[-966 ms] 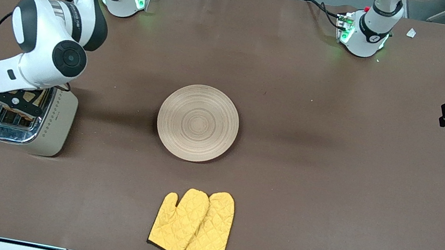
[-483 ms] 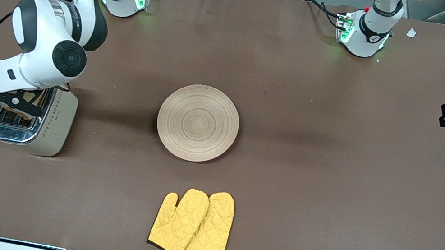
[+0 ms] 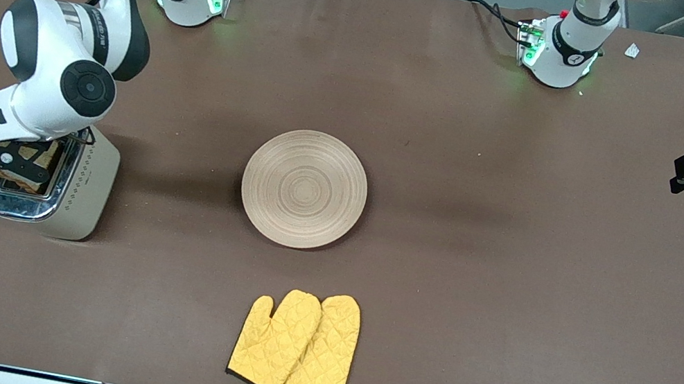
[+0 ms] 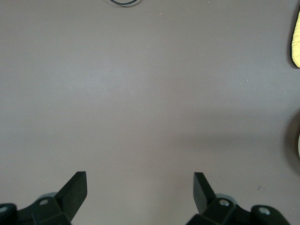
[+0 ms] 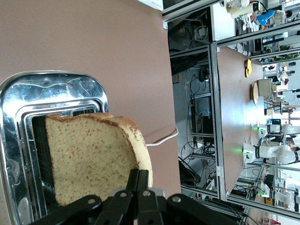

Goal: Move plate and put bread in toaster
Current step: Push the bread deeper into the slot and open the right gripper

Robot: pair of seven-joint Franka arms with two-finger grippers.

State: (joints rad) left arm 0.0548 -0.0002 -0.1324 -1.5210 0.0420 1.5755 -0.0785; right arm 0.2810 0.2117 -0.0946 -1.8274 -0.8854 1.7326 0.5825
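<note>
As bread (image 5: 89,159) seemingly enters toaster (image 5: 28,93)

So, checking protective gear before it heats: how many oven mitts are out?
2 yellow oven mitts, overlapping side by side at the table edge nearest the front camera, nearer than the plate. None elsewhere on this table.
</note>
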